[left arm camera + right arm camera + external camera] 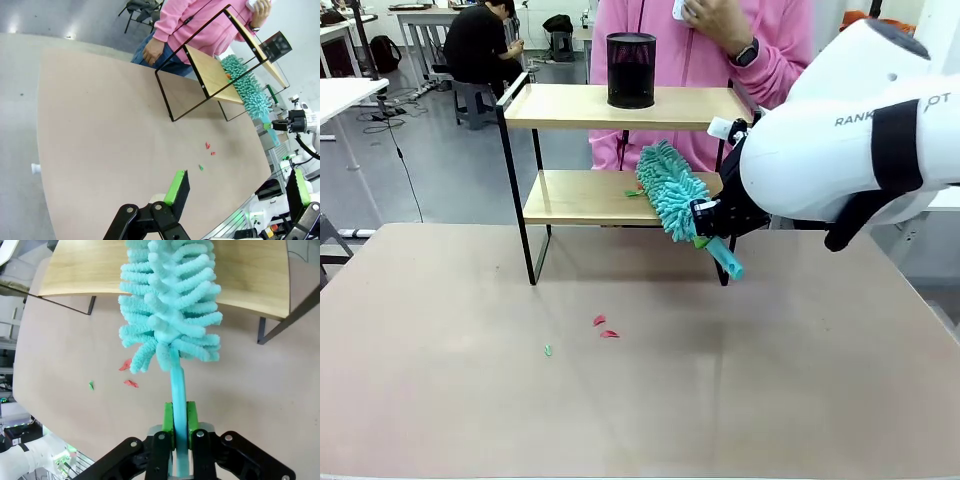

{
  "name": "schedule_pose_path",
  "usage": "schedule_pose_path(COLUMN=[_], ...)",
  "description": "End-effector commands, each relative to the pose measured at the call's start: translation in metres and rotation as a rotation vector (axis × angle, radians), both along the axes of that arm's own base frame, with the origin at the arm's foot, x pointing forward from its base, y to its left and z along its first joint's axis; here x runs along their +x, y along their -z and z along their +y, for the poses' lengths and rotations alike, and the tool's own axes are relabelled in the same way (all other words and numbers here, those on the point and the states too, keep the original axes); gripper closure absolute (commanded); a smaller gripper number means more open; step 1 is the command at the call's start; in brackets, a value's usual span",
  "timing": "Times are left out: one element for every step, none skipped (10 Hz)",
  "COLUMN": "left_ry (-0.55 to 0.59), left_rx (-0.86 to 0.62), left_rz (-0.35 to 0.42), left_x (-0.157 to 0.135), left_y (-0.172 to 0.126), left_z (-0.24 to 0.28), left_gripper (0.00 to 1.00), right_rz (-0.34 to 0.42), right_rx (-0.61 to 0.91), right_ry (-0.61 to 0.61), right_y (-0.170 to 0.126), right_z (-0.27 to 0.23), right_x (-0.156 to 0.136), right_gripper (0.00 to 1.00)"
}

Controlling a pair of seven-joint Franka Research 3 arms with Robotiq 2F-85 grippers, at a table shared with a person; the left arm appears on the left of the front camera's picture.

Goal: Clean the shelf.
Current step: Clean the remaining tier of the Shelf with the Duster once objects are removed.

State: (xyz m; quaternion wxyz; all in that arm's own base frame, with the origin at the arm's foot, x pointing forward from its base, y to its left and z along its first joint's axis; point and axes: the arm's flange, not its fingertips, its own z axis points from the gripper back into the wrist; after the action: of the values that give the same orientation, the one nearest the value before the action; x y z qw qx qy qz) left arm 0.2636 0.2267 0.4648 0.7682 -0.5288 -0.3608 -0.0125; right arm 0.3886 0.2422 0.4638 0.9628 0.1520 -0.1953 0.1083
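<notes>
right gripper (180,416) pinches the soft, light duster (170,305) by its stiff handle (178,385), the thin-framed shelf (570,197) probably light enough to shove; left gripper (239,176) gapes.

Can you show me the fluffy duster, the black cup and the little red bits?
fluffy duster (170,305), right wrist view, middle of its head
black cup (631,70), front view, its mesh wall
red bits (599,320), front view, the upper scrap
</notes>
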Motion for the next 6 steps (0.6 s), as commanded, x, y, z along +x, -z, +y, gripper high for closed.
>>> schedule_pose_path(left_ry=[0.001,0.001,0.001,0.001,0.001,0.001], left_rx=[-0.009,-0.009,-0.009,-0.009,-0.009,-0.009], left_rz=[-0.026,-0.026,-0.026,-0.026,-0.026,-0.026], left_x=[0.001,0.001,0.001,0.001,0.001,0.001], left_y=[-0.001,-0.001,-0.001,-0.001,-0.001,-0.001], left_z=[0.0,0.0,0.0,0.0,0.0,0.0], left_gripper=[0.0,0.0,0.0,0.0,0.0,0.0], right_rz=[0.033,0.044,0.078,0.117,0.138,0.169], right_rx=[0.014,0.035,0.051,0.063,0.041,0.028], right_ry=[-0.111,-0.165,-0.205,-0.295,-0.372,-0.501], right_y=[-0.004,-0.006,-0.008,-0.008,-0.007,-0.006], right_z=[0.003,0.0,-0.003,-0.007,-0.009,-0.012], right_x=[0.011,0.011,0.01,0.006,0.003,-0.004], right_gripper=[0.88,0.88,0.88,0.88,0.88,0.88])
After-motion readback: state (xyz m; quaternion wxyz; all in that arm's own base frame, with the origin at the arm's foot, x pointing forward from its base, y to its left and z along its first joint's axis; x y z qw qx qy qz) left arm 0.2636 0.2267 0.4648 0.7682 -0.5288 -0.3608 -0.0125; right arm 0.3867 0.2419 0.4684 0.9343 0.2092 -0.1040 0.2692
